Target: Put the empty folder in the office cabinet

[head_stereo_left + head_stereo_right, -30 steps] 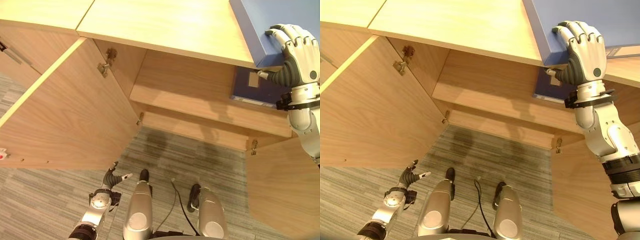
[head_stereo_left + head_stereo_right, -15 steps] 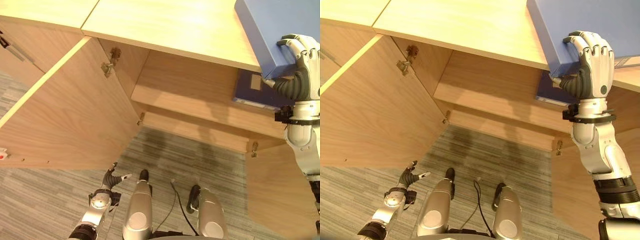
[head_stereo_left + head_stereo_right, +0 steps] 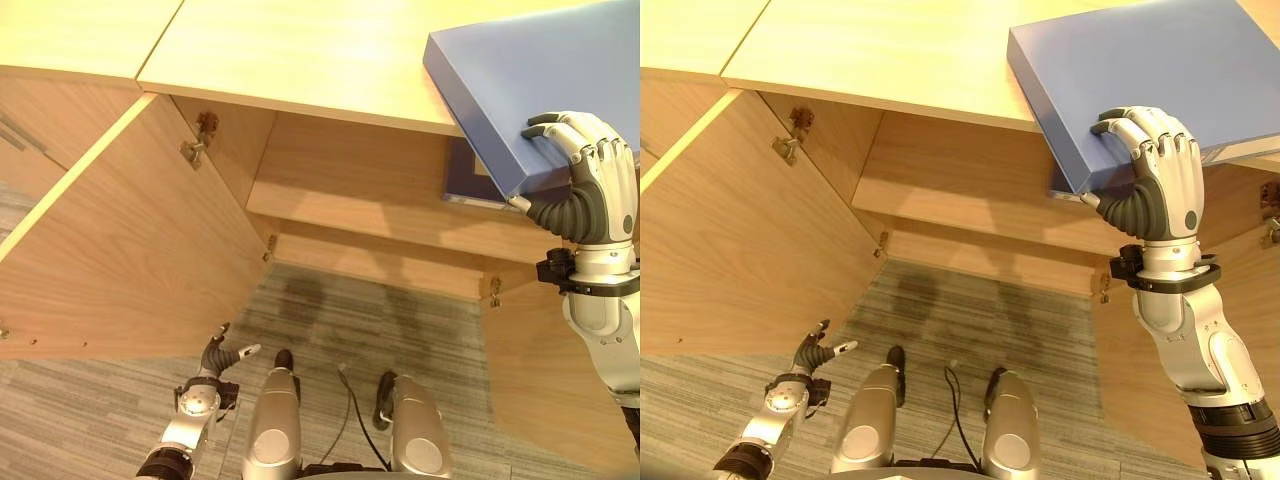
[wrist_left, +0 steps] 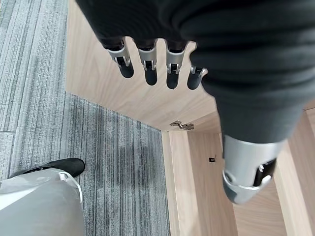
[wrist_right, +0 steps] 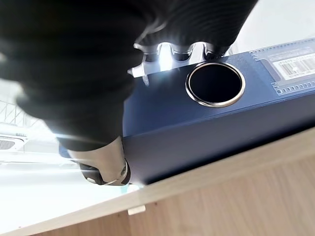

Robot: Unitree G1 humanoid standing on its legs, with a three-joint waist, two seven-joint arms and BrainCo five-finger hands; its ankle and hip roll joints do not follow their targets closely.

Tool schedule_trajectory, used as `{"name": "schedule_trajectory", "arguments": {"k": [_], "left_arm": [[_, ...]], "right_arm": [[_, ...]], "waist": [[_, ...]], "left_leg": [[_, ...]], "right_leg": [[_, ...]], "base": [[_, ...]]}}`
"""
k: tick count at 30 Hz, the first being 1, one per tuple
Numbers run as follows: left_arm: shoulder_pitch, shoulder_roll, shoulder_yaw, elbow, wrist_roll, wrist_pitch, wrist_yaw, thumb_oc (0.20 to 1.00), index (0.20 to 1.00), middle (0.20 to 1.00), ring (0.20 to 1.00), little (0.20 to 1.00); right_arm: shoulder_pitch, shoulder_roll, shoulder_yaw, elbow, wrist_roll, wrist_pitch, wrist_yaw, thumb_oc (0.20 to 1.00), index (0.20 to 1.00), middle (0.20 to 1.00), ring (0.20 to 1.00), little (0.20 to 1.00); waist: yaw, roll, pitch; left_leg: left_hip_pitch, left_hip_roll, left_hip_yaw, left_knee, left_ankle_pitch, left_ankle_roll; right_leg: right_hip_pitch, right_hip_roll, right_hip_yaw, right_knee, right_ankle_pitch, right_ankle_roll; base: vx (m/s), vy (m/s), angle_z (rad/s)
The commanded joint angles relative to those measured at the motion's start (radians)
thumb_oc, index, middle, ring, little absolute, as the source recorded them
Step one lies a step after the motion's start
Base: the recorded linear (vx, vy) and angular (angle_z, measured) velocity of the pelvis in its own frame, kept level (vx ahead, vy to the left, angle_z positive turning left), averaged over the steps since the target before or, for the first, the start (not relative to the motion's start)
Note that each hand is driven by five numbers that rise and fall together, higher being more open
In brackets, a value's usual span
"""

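Note:
A blue folder (image 3: 530, 90) lies on the wooden cabinet top (image 3: 300, 50), its near corner jutting past the front edge above the open compartment. My right hand (image 3: 590, 195) is shut on that corner, fingers curled over the upper face and thumb underneath. In the right wrist view the folder's spine (image 5: 206, 118) with its round ring hole (image 5: 215, 83) sits just past the fingers (image 5: 170, 51). Low at the lower left, near the floor, my left hand (image 3: 215, 355) hangs open and holds nothing; its straight fingers (image 4: 147, 69) point toward the cabinet.
The cabinet stands open, with the left door (image 3: 130, 250) swung wide and the right door (image 3: 550, 380) open beside my right arm. Another dark blue folder (image 3: 462, 180) lies on the inner shelf (image 3: 350, 200) at the right. Grey carpet (image 3: 350, 320) covers the floor.
My right hand has drawn the blue folder toward me, so its corner now overhangs the top's front edge. The whole picture has shifted a little. The left hand stays put.

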Motion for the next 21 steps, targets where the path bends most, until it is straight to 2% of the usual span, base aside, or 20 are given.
{"name": "schedule_trajectory", "arguments": {"k": [1, 4, 5, 9, 10, 13, 18, 21], "left_arm": [[0.028, 0.005, 0.006, -0.034, 0.024, -0.024, 0.014, 1.0, 1.0, 1.0, 1.0, 1.0], [0.029, 0.003, 0.006, -0.033, 0.026, -0.025, 0.008, 1.0, 1.0, 1.0, 1.0, 1.0], [0.033, 0.002, 0.005, -0.031, 0.027, -0.025, 0.004, 1.0, 1.0, 1.0, 1.0, 1.0], [0.04, 0.002, 0.003, -0.033, 0.025, -0.026, 0.001, 1.0, 1.0, 1.0, 1.0, 1.0], [0.047, 0.0, 0.007, -0.036, 0.024, -0.029, -0.006, 1.0, 1.0, 1.0, 1.0, 1.0], [0.058, -0.001, 0.013, -0.041, 0.024, -0.03, -0.006, 1.0, 1.0, 1.0, 1.0, 1.0], [0.089, -0.011, 0.021, -0.048, 0.014, -0.032, -0.024, 1.0, 1.0, 1.0, 1.0, 1.0], [0.099, -0.018, 0.032, -0.049, 0.002, -0.028, -0.032, 1.0, 1.0, 1.0, 1.0, 1.0]], "right_arm": [[0.022, -0.014, -0.052, -0.052, 0.039, -0.006, -0.008, 0.2, 0.2, 0.2, 0.2, 0.2], [0.018, -0.037, -0.087, -0.072, -0.001, 0.004, -0.031, 0.2, 0.2, 0.2, 0.2, 0.2], [0.005, -0.044, -0.115, -0.064, -0.008, 0.016, -0.054, 0.2, 0.2, 0.2, 0.2, 0.2], [-0.012, -0.037, -0.134, -0.054, 0.004, 0.023, -0.073, 0.2, 0.2, 0.2, 0.2, 0.2], [-0.038, -0.027, -0.15, -0.042, 0.02, 0.028, -0.087, 0.2, 0.2, 0.2, 0.2, 0.2], [-0.062, -0.021, -0.152, -0.031, 0.029, 0.032, -0.094, 0.2, 0.2, 0.2, 0.2, 0.2], [-0.182, -0.024, -0.146, 0.009, 0.114, 0.039, -0.104, 0.2, 0.2, 0.2, 0.2, 0.2], [-0.22, -0.018, -0.144, 0.019, 0.181, 0.029, -0.1, 0.2, 0.2, 0.2, 0.2, 0.2]], "waist": [[0.002, -0.01, -0.05], [0.002, -0.015, -0.07], [-0.003, -0.018, -0.095], [-0.007, -0.018, -0.125], [-0.013, -0.021, -0.165], [-0.011, -0.021, -0.195], [-0.003, -0.032, -0.323], [0.0, -0.033, -0.364]], "left_leg": [[0.041, 0.041, -0.009, 0.041, -0.087, 0.001], [0.063, 0.042, -0.007, 0.003, -0.074, -0.006], [0.087, 0.041, -0.003, -0.047, -0.053, -0.013], [0.123, 0.04, 0.006, -0.121, -0.022, -0.016], [0.161, 0.033, 0.017, -0.199, 0.005, -0.017], [0.198, 0.034, 0.027, -0.264, 0.03, -0.016], [0.311, 0.022, 0.083, -0.461, 0.094, -0.024], [0.342, 0.018, 0.102, -0.505, 0.103, -0.03]], "right_leg": [[0.067, 0.012, 0.021, -0.02, -0.002, 0.041], [0.087, 0.014, 0.017, -0.056, 0.017, 0.048], [0.107, 0.018, 0.011, -0.105, 0.042, 0.058], [0.136, 0.025, 0.006, -0.172, 0.075, 0.07], [0.161, 0.033, 0.0, -0.247, 0.11, 0.088], [0.191, 0.037, -0.007, -0.314, 0.141, 0.1], [0.305, 0.052, -0.017, -0.553, 0.226, 0.138], [0.341, 0.061, -0.022, -0.631, 0.253, 0.147]], "base": [[0.01, -0.026, -0.05], [0.04, -0.016, -0.01], [0.07, -0.018, -0.04], [0.08, -0.006, -0.04], [0.09, 0.002, -0.04], [0.07, 0.008, -0.08], [0.09, 0.03, -0.13], [0.06, 0.027, -0.22]]}}
